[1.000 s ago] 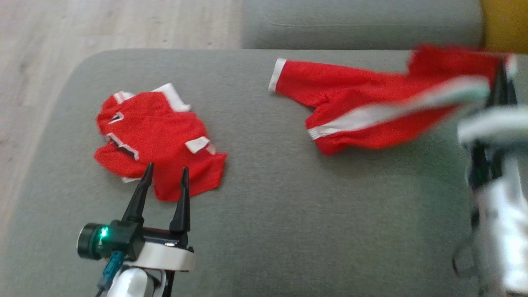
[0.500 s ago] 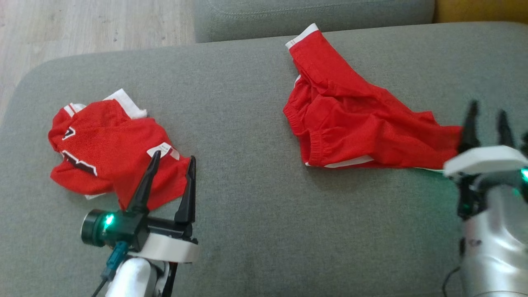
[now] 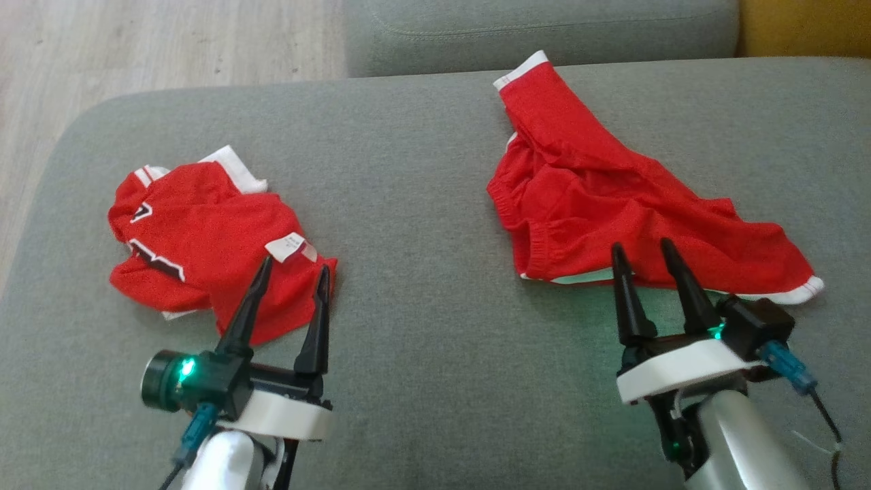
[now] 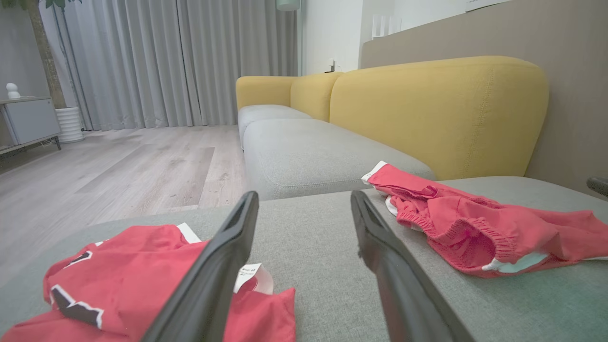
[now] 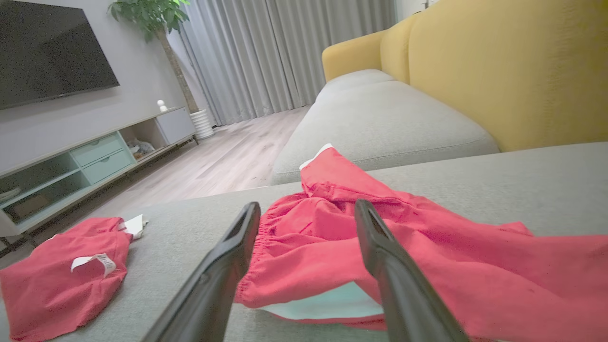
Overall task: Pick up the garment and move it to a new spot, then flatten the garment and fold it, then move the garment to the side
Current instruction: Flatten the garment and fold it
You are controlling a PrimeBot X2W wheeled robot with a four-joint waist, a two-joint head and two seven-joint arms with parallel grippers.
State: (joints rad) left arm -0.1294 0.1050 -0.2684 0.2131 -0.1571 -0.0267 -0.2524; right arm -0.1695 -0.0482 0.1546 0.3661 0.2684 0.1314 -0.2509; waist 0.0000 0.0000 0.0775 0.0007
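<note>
Red shorts with white trim [image 3: 599,211] lie crumpled on the grey sofa seat [image 3: 422,204] at the right, one leg reaching toward the back; the same shorts [image 5: 380,247] lie just past my right fingers [image 5: 380,266]. My right gripper [image 3: 643,252] stands open at their near edge, holding nothing. A red jersey with white trim and a label [image 3: 204,238] lies bunched at the left, also seen as the jersey [image 4: 133,280]. My left gripper [image 3: 292,272] is open at its near right corner, empty.
A second grey seat cushion [image 3: 537,27] adjoins the back edge. Yellow backrests [image 4: 437,109] rise to the right. Wooden floor [image 3: 136,47] lies beyond the seat's rounded left edge. A TV stand [image 5: 85,156] stands across the room.
The right gripper let go of the shorts, which dropped onto the seat, then drew back from the far right to their near edge. The camera shifted. The left gripper stayed open by the jersey.
</note>
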